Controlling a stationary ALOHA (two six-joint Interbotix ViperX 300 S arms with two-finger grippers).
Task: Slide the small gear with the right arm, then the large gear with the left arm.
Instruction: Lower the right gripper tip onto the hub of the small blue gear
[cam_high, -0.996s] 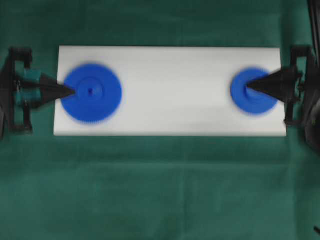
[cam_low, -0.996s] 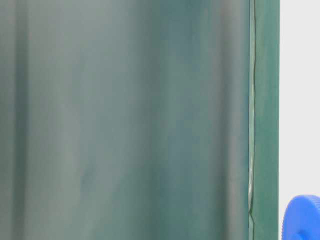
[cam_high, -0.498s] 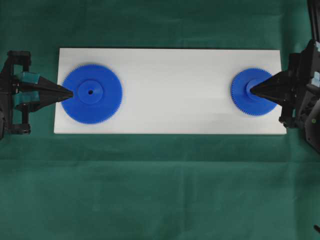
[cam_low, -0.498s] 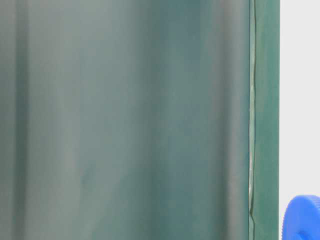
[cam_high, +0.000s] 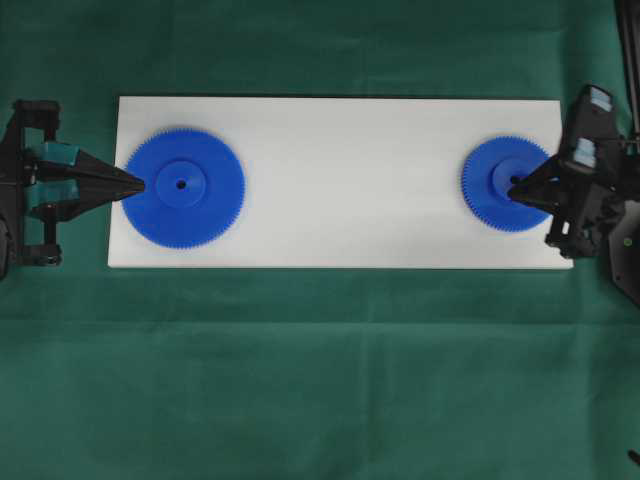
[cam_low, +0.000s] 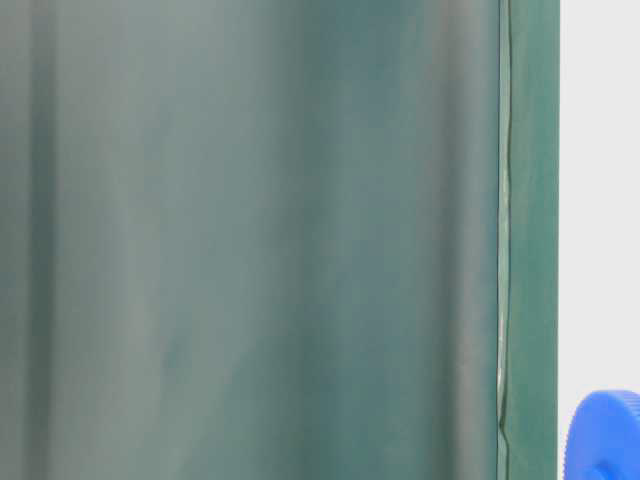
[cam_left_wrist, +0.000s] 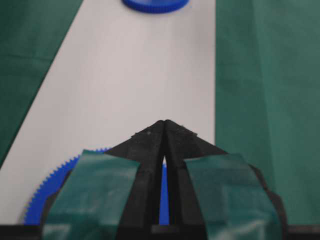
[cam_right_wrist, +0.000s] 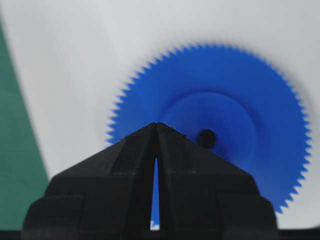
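Fingers of my right gripper (cam_high: 515, 186) meet in a closed black point, holding nothing, at the right of the overhead frame; the tip sits over the hub of the small gear (cam_high: 500, 184), beside its centre hole, and I cannot tell whether it touches. In the right wrist view the same closed gripper (cam_right_wrist: 156, 125) rises from the bottom centre, only a thin slit between its fingers, with the small gear (cam_right_wrist: 235, 115) spread across the right half of the frame and its dark hole just right of the tip. My left gripper (cam_high: 137, 183), at the left of the overhead frame, is likewise pressed to a point with nothing in it, its tip over the left rim of the large gear (cam_high: 184, 187). In the left wrist view that gripper (cam_left_wrist: 164, 121) fills the lower centre, teal pads on both fingers, with the large gear (cam_left_wrist: 42, 192) showing beneath it at lower left and the small gear (cam_left_wrist: 155, 4) at the top edge. Both gears lie flat, well apart, at opposite ends of a white board (cam_high: 350, 180) on a green cloth (cam_high: 320, 380). In the table-level view a blue gear edge (cam_low: 605, 435) shows at the lower right corner; I cannot tell which gear.
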